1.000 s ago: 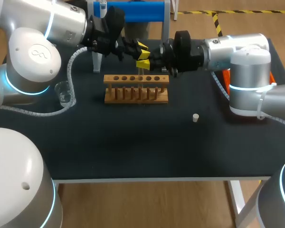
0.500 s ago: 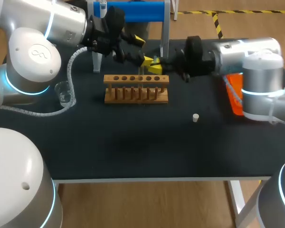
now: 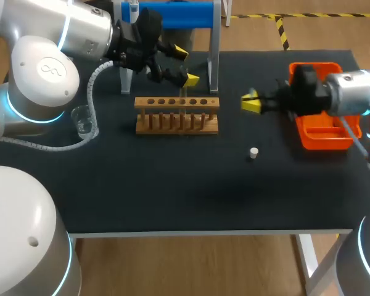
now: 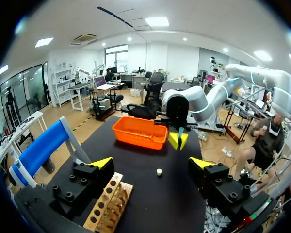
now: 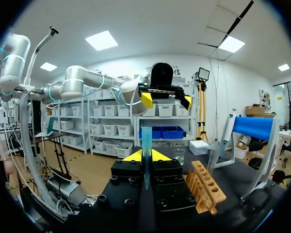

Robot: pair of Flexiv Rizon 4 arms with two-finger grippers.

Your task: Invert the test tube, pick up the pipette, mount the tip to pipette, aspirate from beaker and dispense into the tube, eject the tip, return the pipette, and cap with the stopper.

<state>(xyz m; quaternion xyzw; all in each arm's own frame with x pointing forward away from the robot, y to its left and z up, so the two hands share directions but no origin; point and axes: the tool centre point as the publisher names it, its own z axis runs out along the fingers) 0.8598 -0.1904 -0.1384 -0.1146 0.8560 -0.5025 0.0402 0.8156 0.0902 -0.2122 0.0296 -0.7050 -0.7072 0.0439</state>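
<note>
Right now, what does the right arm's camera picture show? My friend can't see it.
The right hand pinches a blue pipette tip between its yellow tips. Ahead of it the left hand hangs open, and a wooden rack stands beside the right hand on the black table.

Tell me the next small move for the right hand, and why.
Probably carry the right hand over the orange basket and lower the pipette tip into it: the hand is shut on the tip, it has moved away from the rack toward the basket, and the left hand is open.
</note>
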